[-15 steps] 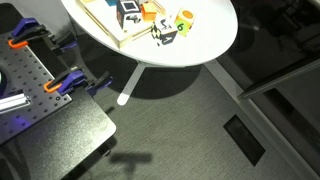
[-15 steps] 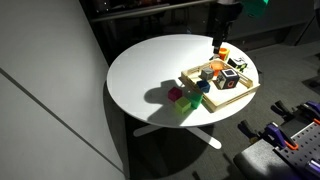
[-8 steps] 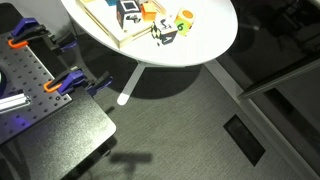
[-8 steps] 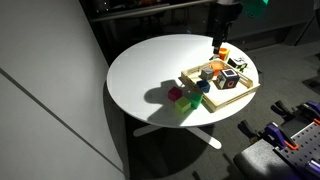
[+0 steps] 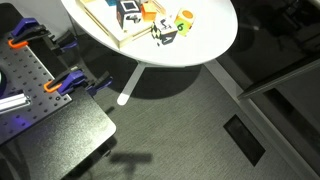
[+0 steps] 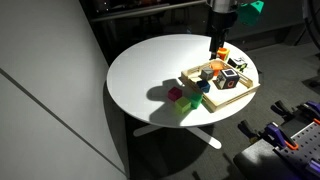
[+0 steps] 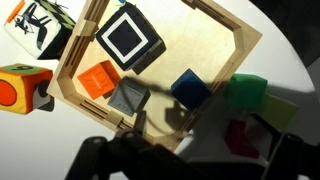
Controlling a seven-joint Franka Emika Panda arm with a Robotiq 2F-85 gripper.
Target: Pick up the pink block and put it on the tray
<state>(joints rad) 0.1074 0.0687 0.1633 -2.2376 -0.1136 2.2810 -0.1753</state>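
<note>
The pink block sits on the round white table, just off the light-wood tray and beside a green block. In the wrist view the pink block lies in shadow below the green block, outside the tray's rim. My gripper hangs above the far end of the tray, well away from the pink block. Its dark fingers stand wide apart at the bottom of the wrist view, open and empty. I cannot see the pink block in the exterior view that shows the tray at the top edge.
The tray holds a black-and-white cube, an orange block, a grey block and a blue block. An orange-faced cube and a black-and-white block lie outside it. A clamped bench stands beside the table.
The arm has shifted slightly at the top of an exterior view. The blocks and the tray have not moved.
</note>
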